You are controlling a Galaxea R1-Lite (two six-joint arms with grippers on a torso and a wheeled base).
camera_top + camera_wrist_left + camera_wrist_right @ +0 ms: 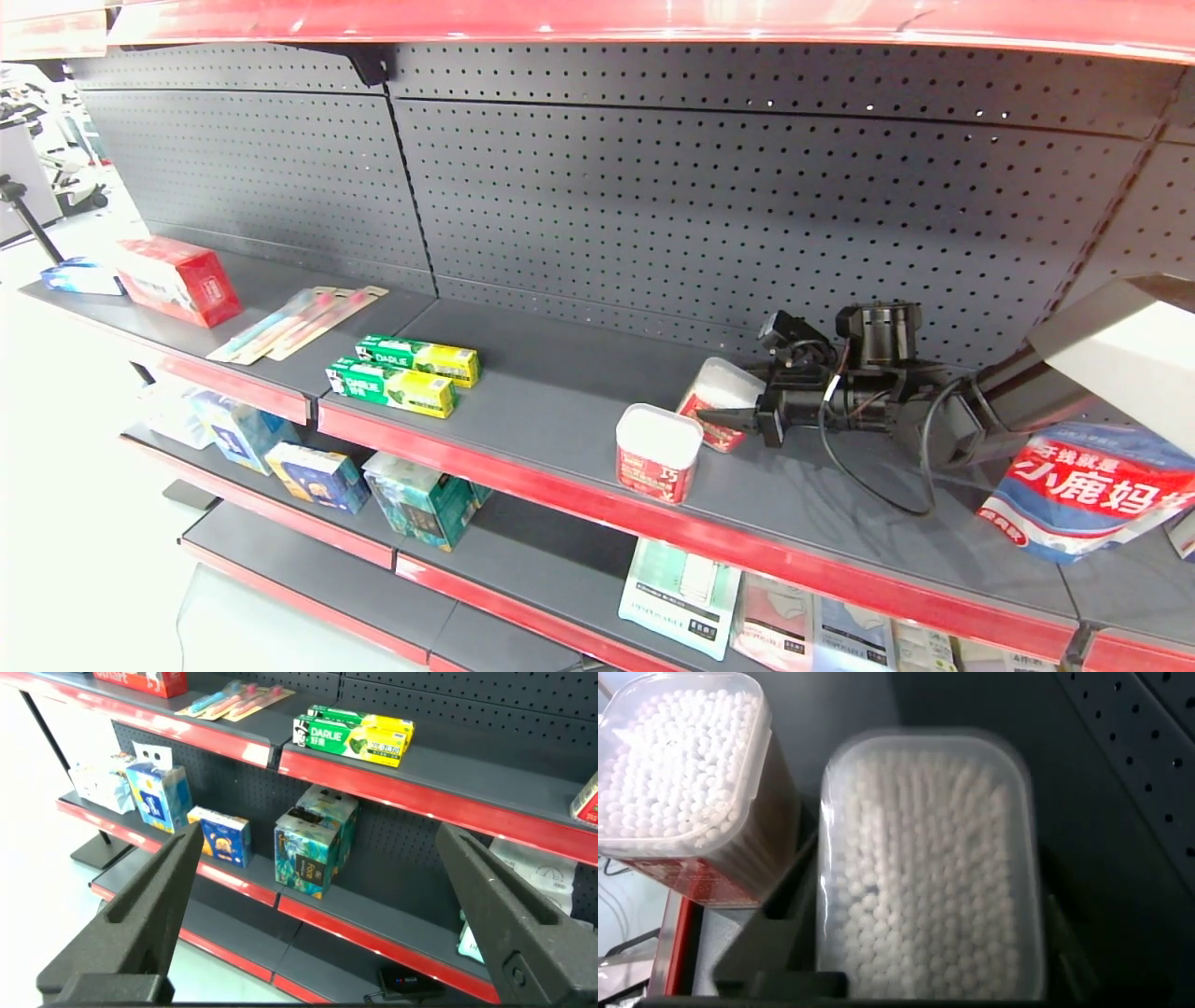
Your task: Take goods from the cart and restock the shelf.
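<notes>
The right gripper (736,416) is clamped on a tilted cotton-swab box (717,385). The box sits low over the shelf (560,373), just behind a second, upright swab box (658,453). The left gripper (318,915), its fingers apart, faces the lower shelves, so the right arm is nearer for setting the box down.

The swab tub (929,803) hides only part of the right pincer (924,896) gripping it.

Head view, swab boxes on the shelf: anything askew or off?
Yes. The rear swab box leans tilted in the right gripper, not flat on the shelf, while the front swab box stands upright by the red edge. No spill or damage visible.
</notes>
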